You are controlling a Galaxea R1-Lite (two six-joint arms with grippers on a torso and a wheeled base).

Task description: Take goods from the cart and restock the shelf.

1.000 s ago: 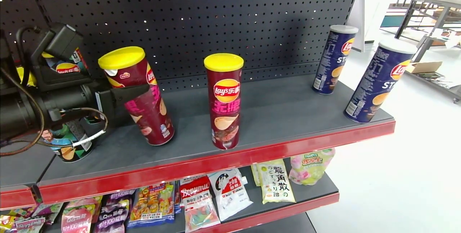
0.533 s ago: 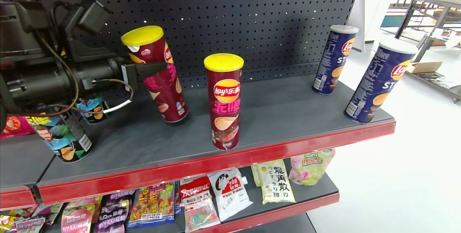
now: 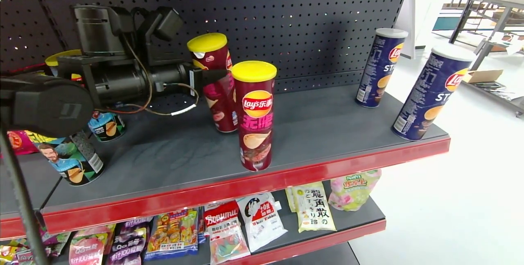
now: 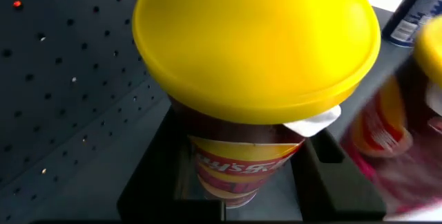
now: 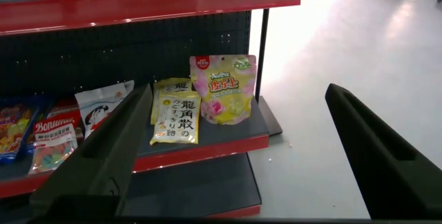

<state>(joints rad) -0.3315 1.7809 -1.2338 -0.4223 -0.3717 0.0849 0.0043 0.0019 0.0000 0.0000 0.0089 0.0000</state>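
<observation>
Left tool (image 3: 211, 76) carried its maroon can (image 3: 219, 107) rightward along shelf (image 3: 163, 154).

Head view, upper centre: the held can (image 3: 211, 58) has its lower right side hidden behind the front can (image 3: 254, 113). The left gripper (image 3: 217, 72) clasps it, with the far finger concealed behind the can. Upper left: a yellow-lidded can (image 3: 61, 55) is mostly covered by the arm (image 3: 118, 80). Lower left: snack bags (image 3: 86, 248) are cut off by the bottom edge. Left wrist view: the held can's base shows below its own lid (image 4: 255, 44). The front can is blurred and cut by the frame edge.
</observation>
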